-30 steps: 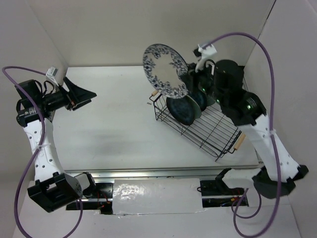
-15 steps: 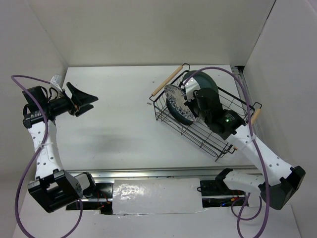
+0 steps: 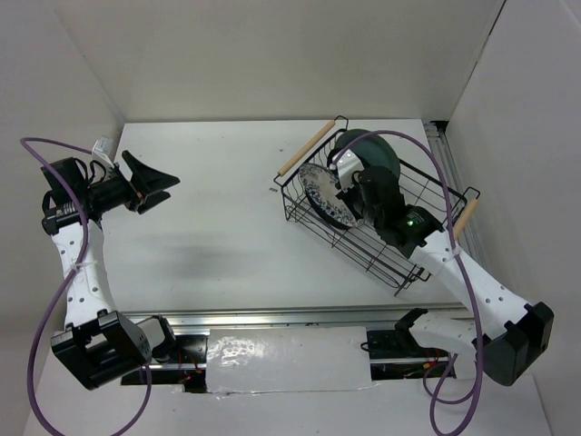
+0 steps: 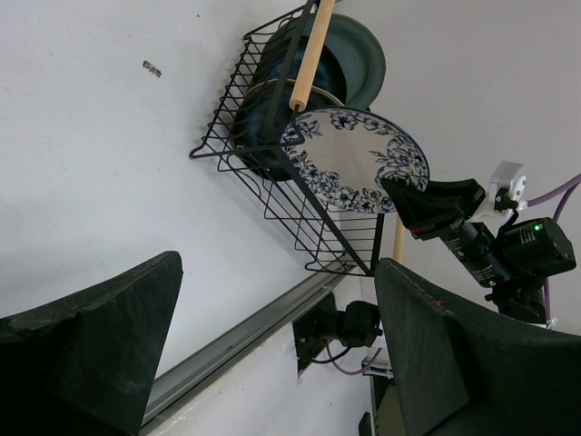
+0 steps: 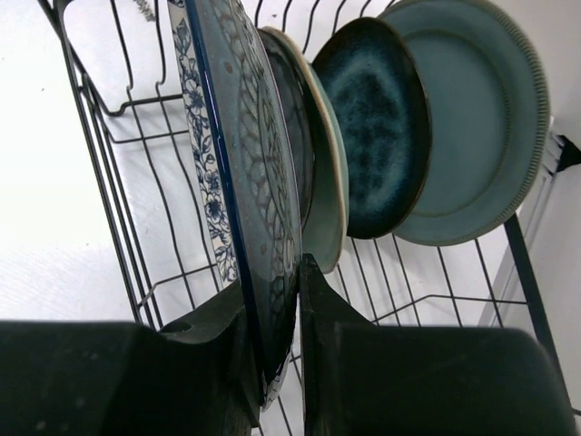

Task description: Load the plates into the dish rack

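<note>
The black wire dish rack point(image 3: 398, 259) stands at the right of the table. Four plates stand upright in it: grey-teal point(image 5: 472, 118) at the back, dark navy point(image 5: 372, 127), pale mint point(image 5: 329, 191), then another dark one. My right gripper point(image 5: 277, 309) is shut on the rim of the white plate with blue floral pattern point(image 5: 245, 163), held upright in the rack just in front of the front dark plate. From above, this plate point(image 3: 324, 197) is at the rack's left end with the right gripper point(image 3: 351, 195) on it. My left gripper point(image 3: 154, 182) is open and empty, far left.
The rack has two light wooden handles, one at its far left point(image 3: 302, 150) and one at its right point(image 3: 465, 216). White walls close in the table at the back and both sides. A metal rail point(image 3: 300, 316) runs along the near edge.
My right gripper has brought the floral plate down from above the rack's left end into the rack, in front of the front dark plate. My left arm shifted slightly.
</note>
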Available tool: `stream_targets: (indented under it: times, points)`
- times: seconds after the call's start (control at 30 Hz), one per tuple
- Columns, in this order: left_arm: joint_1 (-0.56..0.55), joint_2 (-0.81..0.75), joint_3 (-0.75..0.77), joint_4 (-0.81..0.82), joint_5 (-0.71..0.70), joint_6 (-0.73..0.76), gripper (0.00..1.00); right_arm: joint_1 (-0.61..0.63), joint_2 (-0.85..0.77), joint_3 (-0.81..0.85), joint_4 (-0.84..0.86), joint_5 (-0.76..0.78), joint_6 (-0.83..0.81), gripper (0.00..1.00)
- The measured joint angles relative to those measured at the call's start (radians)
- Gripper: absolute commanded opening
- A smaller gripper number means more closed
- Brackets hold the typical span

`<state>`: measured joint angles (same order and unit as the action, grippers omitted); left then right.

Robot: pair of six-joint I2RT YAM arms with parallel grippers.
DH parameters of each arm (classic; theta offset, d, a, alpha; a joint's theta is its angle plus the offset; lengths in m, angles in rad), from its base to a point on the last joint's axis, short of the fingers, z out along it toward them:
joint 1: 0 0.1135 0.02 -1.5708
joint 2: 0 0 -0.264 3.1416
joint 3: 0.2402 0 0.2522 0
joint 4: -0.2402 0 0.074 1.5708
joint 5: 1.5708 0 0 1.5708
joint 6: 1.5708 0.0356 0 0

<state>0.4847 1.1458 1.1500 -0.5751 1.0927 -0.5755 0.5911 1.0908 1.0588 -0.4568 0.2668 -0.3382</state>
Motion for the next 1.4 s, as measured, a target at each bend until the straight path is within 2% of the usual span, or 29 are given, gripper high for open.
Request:
stream_targets:
  times: [0.57,1.07,1.17,1.23,1.3,1.4]
  points:
    - [0.000,0.005,-0.013,-0.001,-0.026,0.018,0.98,-0.037,0.047,-0.054,0.018,-0.118,-0.008,0.00]
    - [0.000,0.010,-0.015,-0.001,-0.048,0.026,0.99,-0.051,0.099,-0.087,0.051,-0.132,-0.010,0.00]
    - [0.000,0.010,-0.015,0.000,-0.048,0.026,0.99,-0.052,0.109,-0.087,0.051,-0.132,-0.005,0.17]
    - [0.000,0.010,-0.015,0.000,-0.049,0.026,0.99,-0.053,0.118,-0.087,0.050,-0.132,0.005,0.36]
    - [0.000,0.010,-0.015,0.000,-0.049,0.026,0.99,-0.053,0.127,-0.082,0.055,-0.132,0.016,0.47]
    - [0.000,0.010,-0.015,-0.001,-0.049,0.026,0.99,-0.053,0.128,-0.060,0.068,-0.129,0.029,0.58]
